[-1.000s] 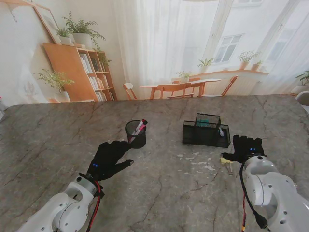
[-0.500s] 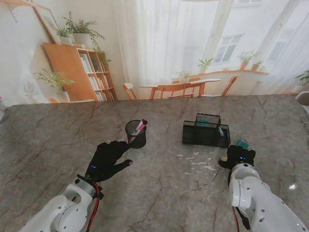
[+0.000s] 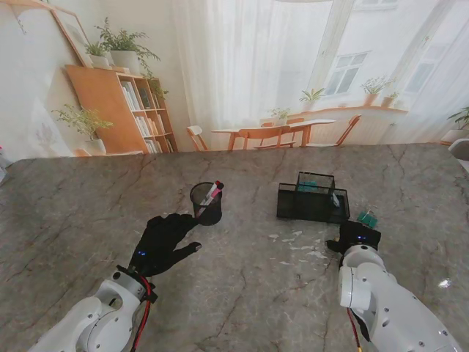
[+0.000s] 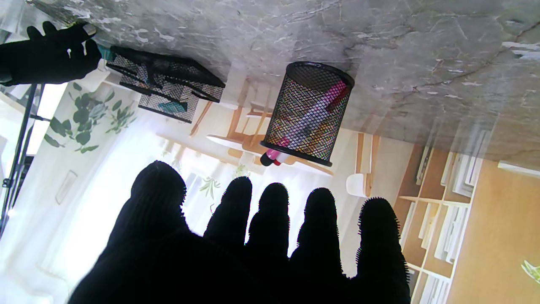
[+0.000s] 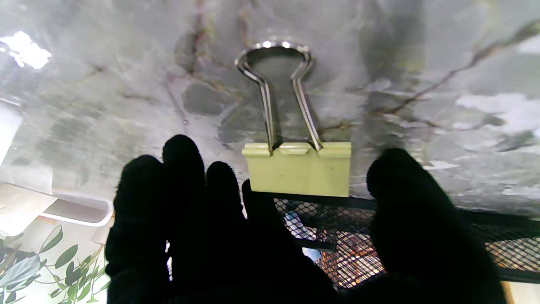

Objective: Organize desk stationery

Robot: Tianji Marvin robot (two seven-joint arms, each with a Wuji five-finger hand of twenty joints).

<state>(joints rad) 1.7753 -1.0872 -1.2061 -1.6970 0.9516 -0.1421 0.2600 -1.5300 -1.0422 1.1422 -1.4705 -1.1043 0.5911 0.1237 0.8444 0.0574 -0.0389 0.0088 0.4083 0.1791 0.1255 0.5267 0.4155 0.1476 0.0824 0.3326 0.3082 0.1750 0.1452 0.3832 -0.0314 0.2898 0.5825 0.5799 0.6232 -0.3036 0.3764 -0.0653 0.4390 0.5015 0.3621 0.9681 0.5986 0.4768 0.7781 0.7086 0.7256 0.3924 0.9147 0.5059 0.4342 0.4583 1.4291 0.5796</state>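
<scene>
Your left hand (image 3: 165, 242) rests open, fingers spread, near the mesh pen cup (image 3: 207, 203) holding a pink marker (image 3: 212, 193). Rightward, beside the mesh organizer (image 3: 313, 200), your right hand (image 3: 355, 235) hovers ungripping over a pale-yellow binder clip (image 5: 297, 166) lying flat on the counter (image 3: 249, 293).

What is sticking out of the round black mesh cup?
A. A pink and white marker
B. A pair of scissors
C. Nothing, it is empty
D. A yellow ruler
A. In the left wrist view, a pink and white marker with a dark cap leans inside the round mesh cup, and the stand view shows its tip poking past the rim.
</scene>
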